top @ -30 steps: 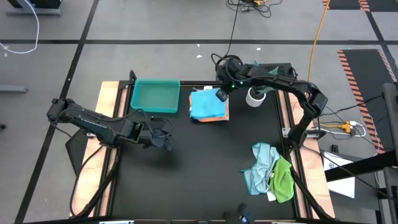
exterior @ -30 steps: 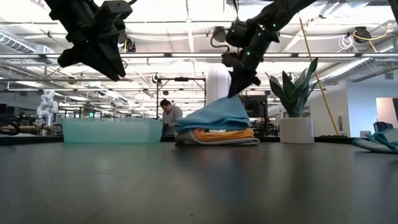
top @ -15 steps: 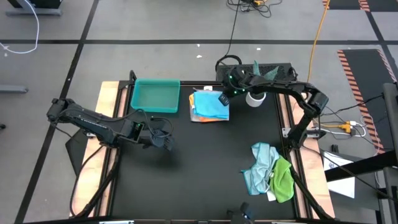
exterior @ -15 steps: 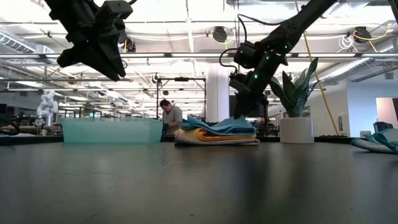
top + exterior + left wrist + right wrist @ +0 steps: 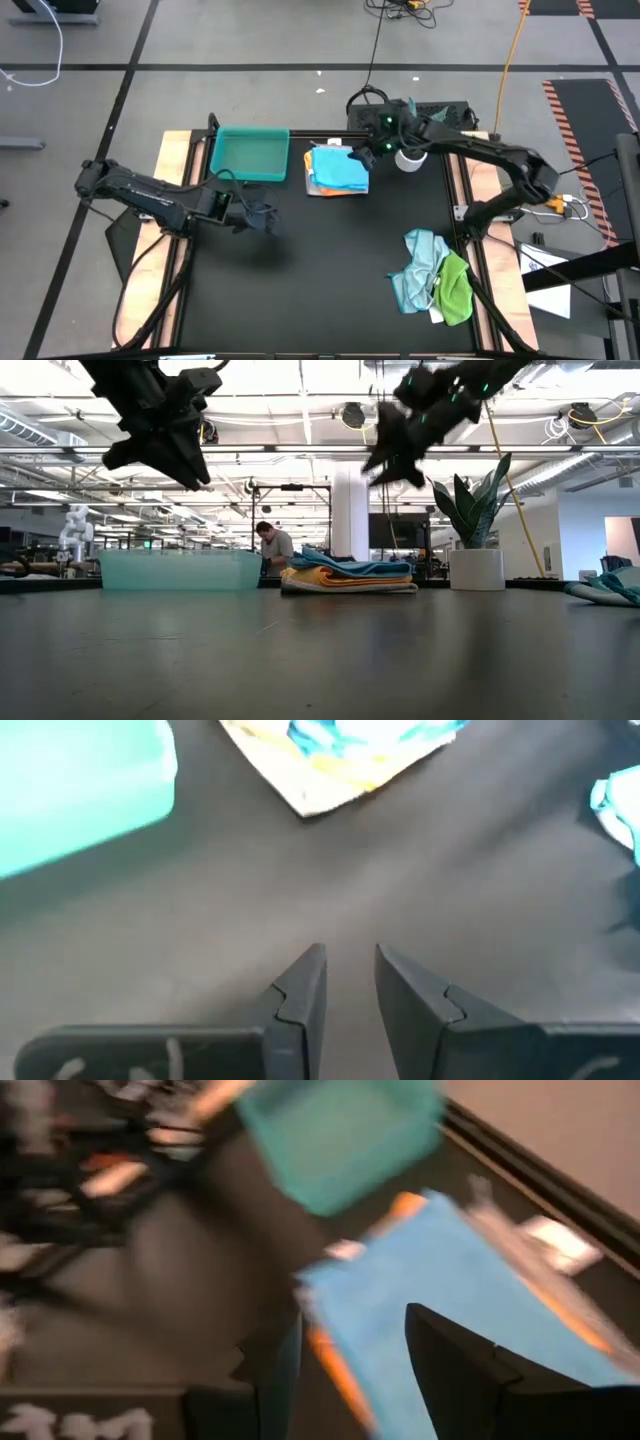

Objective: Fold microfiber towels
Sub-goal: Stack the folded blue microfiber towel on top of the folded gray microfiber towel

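**No readable text**

Nothing written can be made out in any view. The left wrist view shows pale scrawled marks on the gripper body [image 5: 120, 1060], and the right wrist view shows similar pale marks on its gripper body [image 5: 70, 1425], but both are cut off at the edge and too blurred to read. The towels' small white tags are too small to tell whether they carry print.
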